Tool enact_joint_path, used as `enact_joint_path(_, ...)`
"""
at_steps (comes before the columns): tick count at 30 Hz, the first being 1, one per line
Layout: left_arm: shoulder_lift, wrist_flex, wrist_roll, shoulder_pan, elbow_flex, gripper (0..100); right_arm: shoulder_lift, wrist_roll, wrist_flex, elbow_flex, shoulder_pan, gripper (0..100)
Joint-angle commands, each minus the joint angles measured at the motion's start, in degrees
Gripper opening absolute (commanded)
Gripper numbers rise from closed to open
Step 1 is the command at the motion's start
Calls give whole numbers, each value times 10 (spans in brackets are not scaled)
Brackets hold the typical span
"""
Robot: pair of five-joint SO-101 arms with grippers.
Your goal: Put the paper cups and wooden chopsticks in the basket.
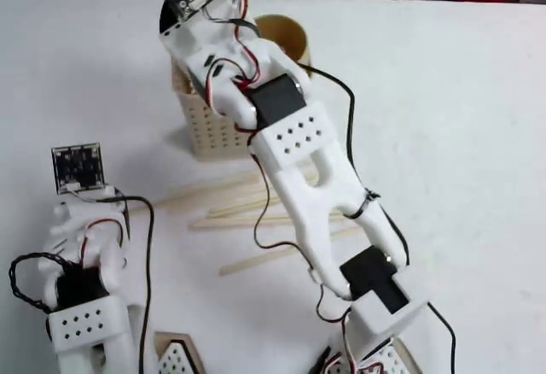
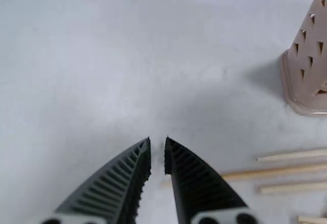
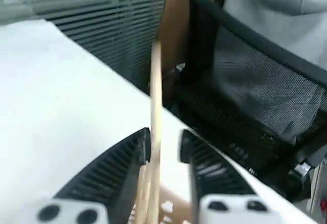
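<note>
A cream perforated basket [image 1: 205, 131] stands at the back of the white table; its corner shows in the left wrist view [image 2: 306, 75]. My right gripper [image 3: 163, 144] hangs over the basket, open, with upright wooden chopsticks [image 3: 155, 132] between its fingers, leaning on one finger with a gap to the other. A tan paper cup [image 1: 288, 39] is beside the arm at the basket's far side; whether it is inside I cannot tell. Several loose chopsticks [image 1: 243, 207] lie on the table in front of the basket [image 2: 286, 170]. My left gripper [image 2: 157, 150] hovers low over bare table, shut with nothing in it.
The right arm [image 1: 307, 178] stretches over the loose chopsticks, trailing cables. The left arm [image 1: 85, 263] is at the front left. The table's far edge runs just behind the basket, and a black office chair [image 3: 255, 91] stands beyond it.
</note>
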Motion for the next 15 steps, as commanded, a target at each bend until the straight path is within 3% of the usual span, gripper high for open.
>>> enact_joint_path(1, -10, -31, -4, -3, 0, 68, -21, -5, 34, -26, 7, 145)
enact_joint_path(8, -10, -33, -4, -4, 0, 68, -101, 9, 189, -24, 9, 145)
enact_joint_path(15, -10, -34, -2, -4, 0, 68, -134, 143, 395, -23, 9, 145)
